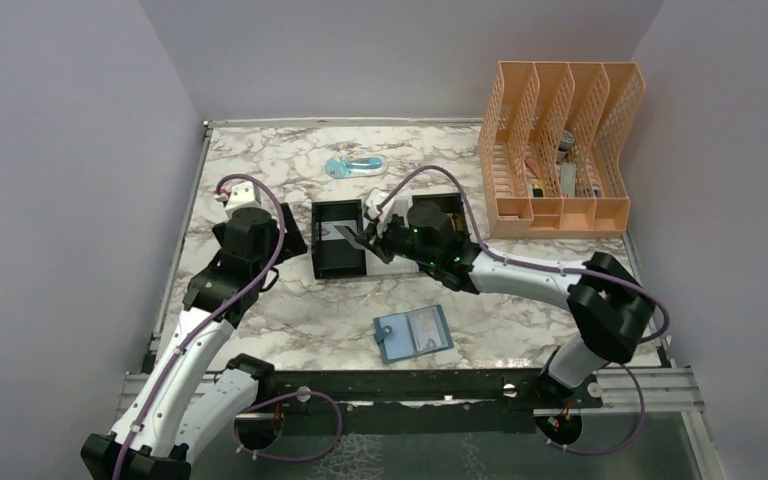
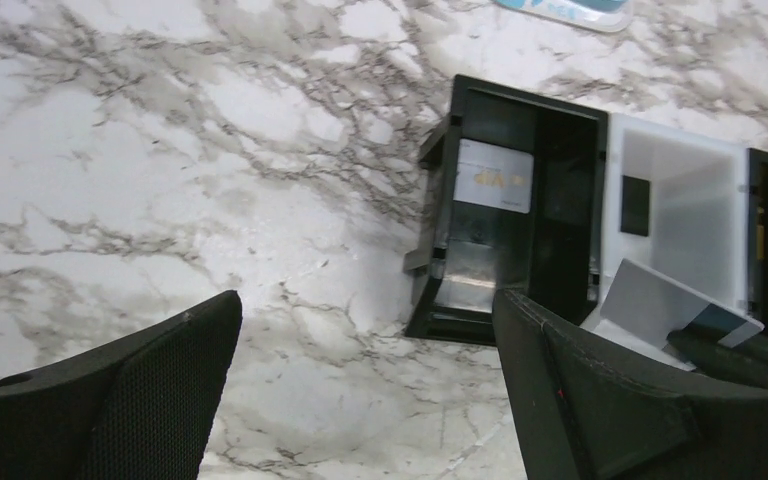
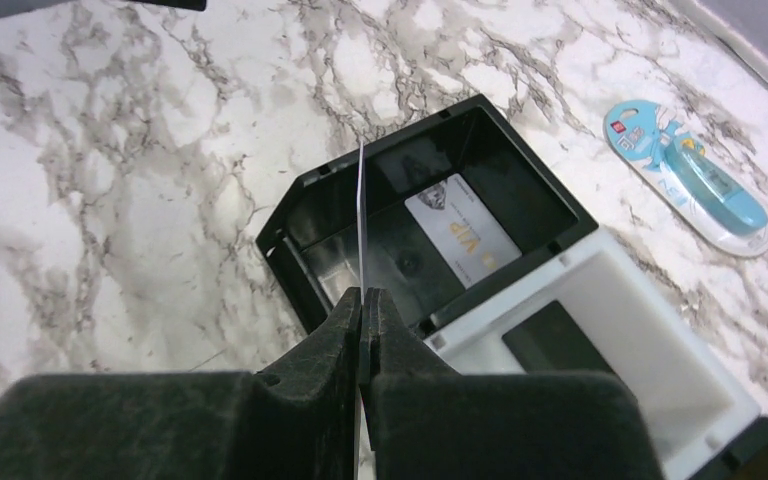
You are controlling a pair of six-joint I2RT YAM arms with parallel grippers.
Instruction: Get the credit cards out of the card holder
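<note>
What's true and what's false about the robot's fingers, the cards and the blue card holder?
1. The right fingers pinch a card above the tray. True.
2. The left fingers are shut tight. False: they stand wide open and hold nothing.
3. A VIP card lies in the tray's black compartment. True.
4. The card holder sits inside the tray. False: it lies on the table, apart from the tray, nearer the arms' bases.
</note>
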